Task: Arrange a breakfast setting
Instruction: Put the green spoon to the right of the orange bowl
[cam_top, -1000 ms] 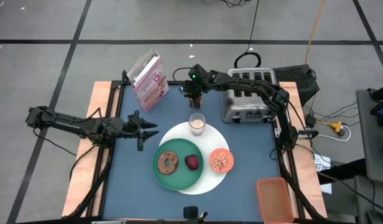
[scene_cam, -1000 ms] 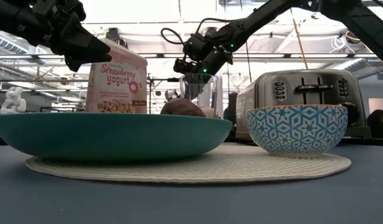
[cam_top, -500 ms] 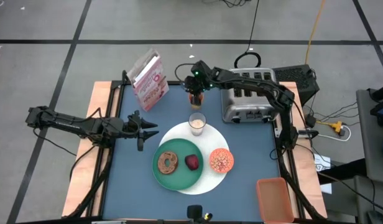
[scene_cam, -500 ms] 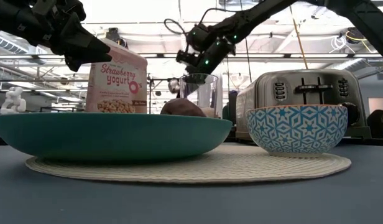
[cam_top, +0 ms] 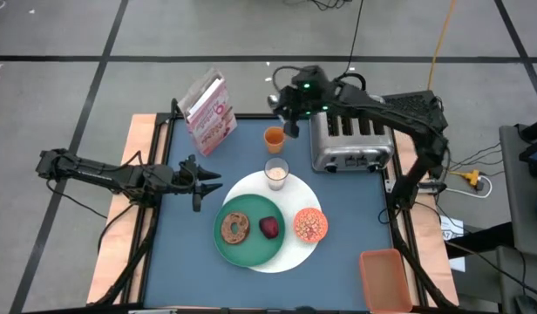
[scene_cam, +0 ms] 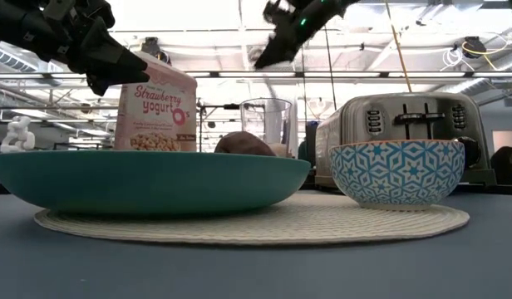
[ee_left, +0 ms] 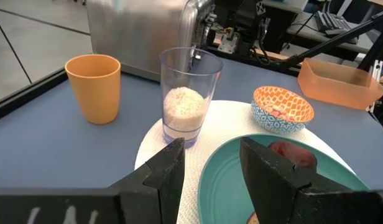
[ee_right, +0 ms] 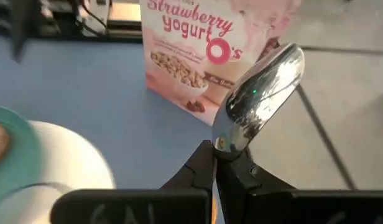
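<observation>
A green plate (cam_top: 251, 240) with a brown bagel (cam_top: 234, 228) and a dark-red fruit (cam_top: 269, 228) lies on a larger white disc (cam_top: 296, 190), beside a small orange bowl (cam_top: 309, 224). The clear glass (cam_top: 276, 173) stands on the disc's far rim, the orange cup (cam_top: 274, 137) behind it. The pink cereal box (cam_top: 209, 112) stands at the far left. My right gripper (cam_top: 290, 103) is high above the table near the toaster, shut on the metal spoon (ee_right: 263, 93). My left gripper (cam_top: 207, 180) hovers open and empty, left of the disc. My right gripper pinches the spoon between its two fingers just below the spoon's bowl (ee_right: 226, 144). The spoon's bowl sticks out past the fingertips (ee_right: 201, 163); the gripper hides the handle. The spoon is lifted clear of the table.
A metal toaster (cam_top: 351, 139) stands at the far right, right of the orange cup. An orange tray (cam_top: 389, 277) sits on the table's near right corner. Bare blue table lies to the left of the disc and in front of the cereal box.
My right gripper has risen from just above the orange cup and moved toward the table's far right, toward the toaster, staying shut on the spoon. The cup, earlier covered by the gripper, now shows in full from above.
</observation>
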Robot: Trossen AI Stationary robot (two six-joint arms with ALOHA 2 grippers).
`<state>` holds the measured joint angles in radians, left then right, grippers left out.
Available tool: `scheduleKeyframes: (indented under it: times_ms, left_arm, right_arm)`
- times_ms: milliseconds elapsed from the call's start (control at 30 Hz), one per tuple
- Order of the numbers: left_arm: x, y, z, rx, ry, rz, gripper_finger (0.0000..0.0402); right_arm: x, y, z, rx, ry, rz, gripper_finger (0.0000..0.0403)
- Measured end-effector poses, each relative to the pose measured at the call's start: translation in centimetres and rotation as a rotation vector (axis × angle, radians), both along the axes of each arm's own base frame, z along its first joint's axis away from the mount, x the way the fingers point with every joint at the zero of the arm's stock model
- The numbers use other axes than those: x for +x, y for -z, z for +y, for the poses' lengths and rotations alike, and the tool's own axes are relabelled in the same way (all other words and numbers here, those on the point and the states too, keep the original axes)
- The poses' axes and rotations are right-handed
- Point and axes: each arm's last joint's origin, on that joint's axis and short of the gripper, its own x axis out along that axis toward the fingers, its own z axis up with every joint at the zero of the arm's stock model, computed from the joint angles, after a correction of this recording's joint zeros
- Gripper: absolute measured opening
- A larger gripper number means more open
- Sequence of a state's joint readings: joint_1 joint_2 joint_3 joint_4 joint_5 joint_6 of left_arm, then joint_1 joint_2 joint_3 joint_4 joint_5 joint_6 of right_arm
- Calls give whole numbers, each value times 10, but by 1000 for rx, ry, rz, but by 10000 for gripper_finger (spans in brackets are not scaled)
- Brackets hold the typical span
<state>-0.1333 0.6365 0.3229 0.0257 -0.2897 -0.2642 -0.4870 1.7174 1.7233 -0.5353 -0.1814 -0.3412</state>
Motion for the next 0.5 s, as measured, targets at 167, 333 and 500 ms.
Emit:
scheduleKeyframes:
  times_ms: [167,333,500]
  left_arm:
    - [0,0,0,0,0,1,159]
    - [0,0,0,7,2,2,159]
    - [0,0,0,19,5,3,159]
  right_arm:
    - [-37,-34,27,98,44,-9,1]
    - [-69,-59,60,190,56,-19,1]
    - [-93,-57,91,291,58,-26,2]
